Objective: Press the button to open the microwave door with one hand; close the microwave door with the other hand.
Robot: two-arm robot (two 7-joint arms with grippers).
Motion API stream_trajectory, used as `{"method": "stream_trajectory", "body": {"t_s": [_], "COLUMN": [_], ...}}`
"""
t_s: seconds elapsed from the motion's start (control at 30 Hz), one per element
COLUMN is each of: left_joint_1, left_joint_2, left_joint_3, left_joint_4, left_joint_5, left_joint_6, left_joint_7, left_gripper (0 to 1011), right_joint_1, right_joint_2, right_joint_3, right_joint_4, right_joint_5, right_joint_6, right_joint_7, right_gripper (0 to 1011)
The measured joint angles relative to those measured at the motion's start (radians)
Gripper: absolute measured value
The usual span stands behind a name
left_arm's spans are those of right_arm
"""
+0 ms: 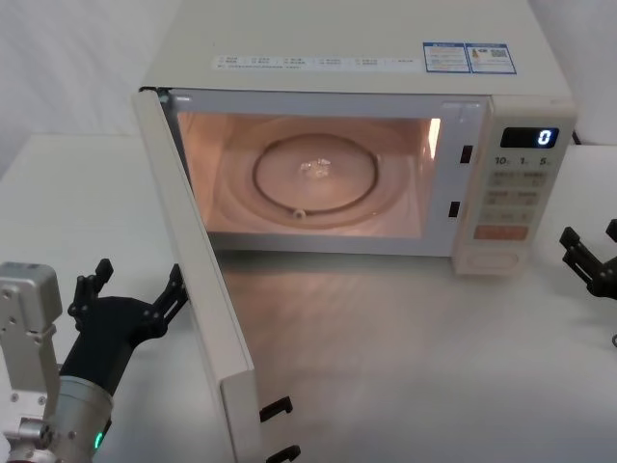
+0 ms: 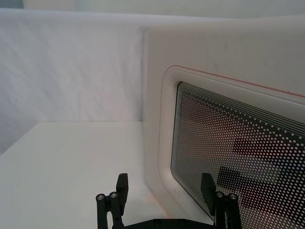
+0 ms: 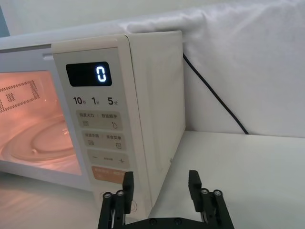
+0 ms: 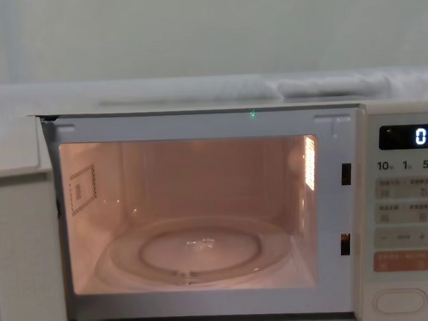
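1. Looking down from the head camera, you see the cream boxy microwave (image 1: 366, 58) with its wide cream door panel (image 1: 198, 289) swung fully open toward you, hinged on its left side, two black latch hooks showing at the door's free edge.
2. Your left gripper (image 1: 130, 289), black with slim fingers, sits just outside the open door, on the door's outer face side; its fingers are spread, one fingertip (image 1: 176, 285) right beside the panel, and you cannot tell if it touches.
3. From the left wrist camera, the dotted dark window (image 2: 238, 152) of the door lies straight ahead of that gripper (image 2: 164, 188), one finger in front of the window, the other off the door's edge.
4. Your right gripper (image 1: 593, 256) hangs to the right of the microwave, beside the control strip, fingers spread and holding nothing.
5. In the right wrist view, the large cream oval push button (image 3: 133, 206) sits low on the control strip, just ahead of that gripper's nearer finger (image 3: 127, 188), under the orange rectangular key (image 3: 108, 173).
6. The black display (image 3: 89, 74) reads 0, and the lit cavity holds a round glass turntable (image 4: 197, 254).
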Motion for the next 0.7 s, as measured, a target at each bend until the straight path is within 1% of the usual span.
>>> {"method": "stream_trajectory", "body": {"t_s": [0.03,0.1,0.13,0.33,0.4,0.7], "left_joint_1": [0.000,0.000,0.000,0.000,0.000,0.000], "left_joint_2": [0.000,0.000,0.000,0.000,0.000,0.000], "left_joint_3": [0.000,0.000,0.000,0.000,0.000,0.000], "left_joint_4": [0.000,0.000,0.000,0.000,0.000,0.000], "left_joint_5": [0.000,0.000,0.000,0.000,0.000,0.000], "left_joint_6": [0.000,0.000,0.000,0.000,0.000,0.000], "left_joint_7": [0.000,0.000,0.000,0.000,0.000,0.000], "left_gripper": [1001,1001,1001,1001,1001,1001], "right_joint_1": [0.000,0.000,0.000,0.000,0.000,0.000], "right_joint_2": [0.000,0.000,0.000,0.000,0.000,0.000], "right_joint_3": [0.000,0.000,0.000,0.000,0.000,0.000], "right_joint_4": [0.000,0.000,0.000,0.000,0.000,0.000], "right_joint_5": [0.000,0.000,0.000,-0.001,-0.001,-0.001], "right_joint_6": [0.000,0.000,0.000,0.001,0.001,0.001], "right_joint_7": [0.000,0.000,0.000,-0.001,-0.001,-0.001], "right_gripper": [767,796,859,989,1002,1002]}}
